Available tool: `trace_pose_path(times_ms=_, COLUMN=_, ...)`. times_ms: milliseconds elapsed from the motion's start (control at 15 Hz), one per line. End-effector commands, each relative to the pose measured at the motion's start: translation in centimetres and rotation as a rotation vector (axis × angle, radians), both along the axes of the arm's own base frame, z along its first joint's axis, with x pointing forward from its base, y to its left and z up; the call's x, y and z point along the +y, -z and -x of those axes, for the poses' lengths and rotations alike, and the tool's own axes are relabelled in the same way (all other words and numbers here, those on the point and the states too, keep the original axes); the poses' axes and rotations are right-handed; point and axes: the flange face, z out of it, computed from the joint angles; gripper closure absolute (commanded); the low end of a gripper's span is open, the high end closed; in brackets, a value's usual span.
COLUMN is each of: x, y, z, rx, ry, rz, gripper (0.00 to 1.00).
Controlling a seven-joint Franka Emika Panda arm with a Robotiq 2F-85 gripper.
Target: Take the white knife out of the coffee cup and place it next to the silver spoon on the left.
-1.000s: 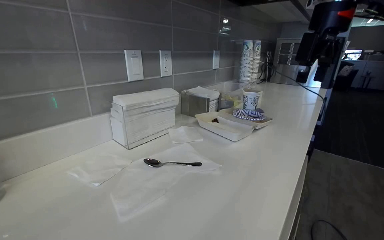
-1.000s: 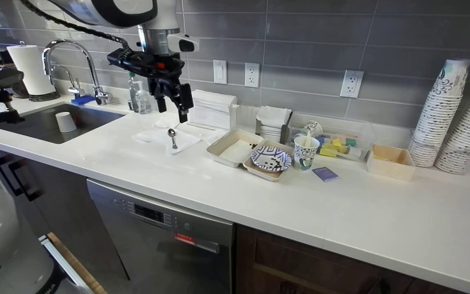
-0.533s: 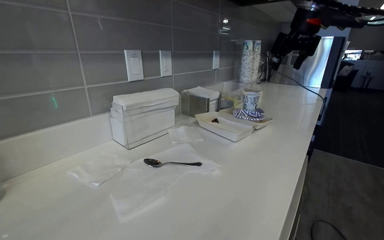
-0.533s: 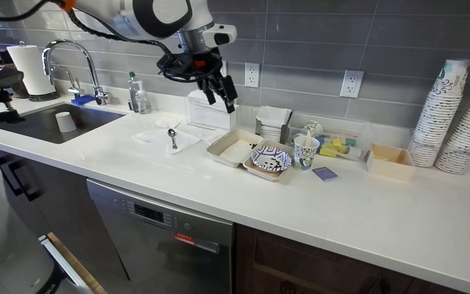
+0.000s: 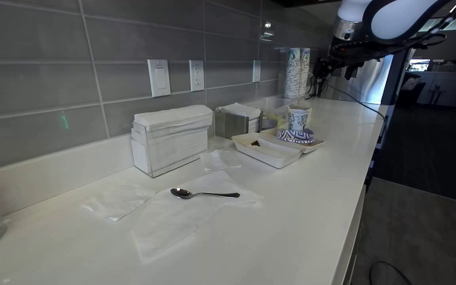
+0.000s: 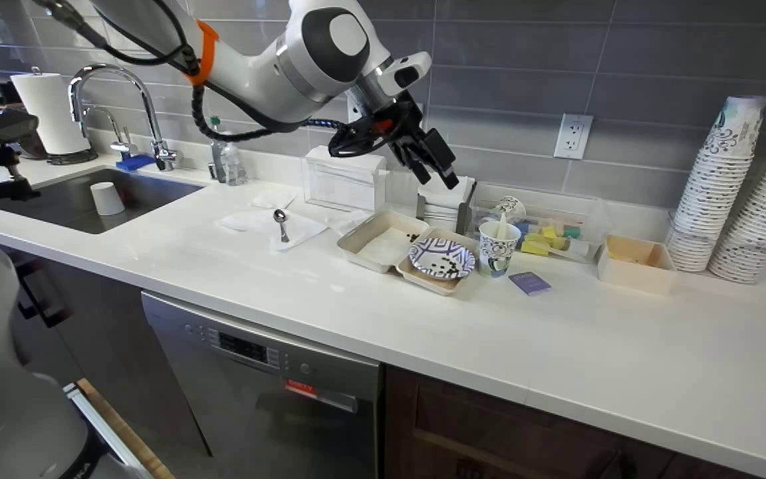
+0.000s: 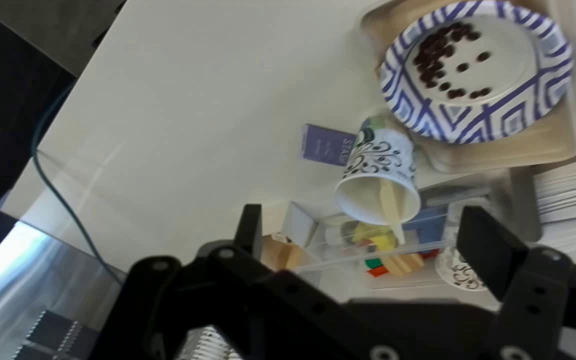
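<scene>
White knife point(image 7: 393, 212) is the prize, stood in the coffee cup point(image 7: 375, 157), its pale end leaning out over the rim toward six o'clock in the wrist view! Over the counter point(image 6: 463, 339) hangs the arm point(image 6: 290, 83), and lining up the grasp looks like the step in hand. Next size down, the patterned plate point(image 7: 510, 57), just beside the cup and best given a wide berth. Now the fingers point(image 7: 488, 250): spread far apart, holding nothing, with the cup between four and five o'clock of them in an exterior view. Smaller, the silver spoon point(image 6: 280, 216), around nine o'clock of the cup, should mark the drop-off. And smallest, that slim knife end, where the finesse lies: the fingers should come down astride it, draw in a little to clear the rim, pinch high, then pull out along its slant, because a cup that looks this light could topple.
</scene>
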Motion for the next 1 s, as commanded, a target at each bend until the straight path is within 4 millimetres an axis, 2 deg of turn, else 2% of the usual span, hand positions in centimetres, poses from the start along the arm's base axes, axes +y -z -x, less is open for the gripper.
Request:
trace_pose_path(times_ms=0, x=-0.6, y=0.7, z=-3.4, rx=-0.051, ry=0.114, rz=0.095, gripper=0.00)
trace_pose_path(times_ms=400, x=0.2, y=3.5, z=-8.2, rx=-0.112, ry=0.201, rz=0.154, gripper=0.00)
trace_pose_path(times_ms=600, x=0.5, y=4.9, z=-10.5, rx=-0.153, ry=0.174, rz=0.184, gripper=0.00)
trace_pose_path(times_ms=933, x=0.0, y=7.0, z=-13.0, rx=-0.176, ry=0.179, rz=0.243, gripper=0.00)
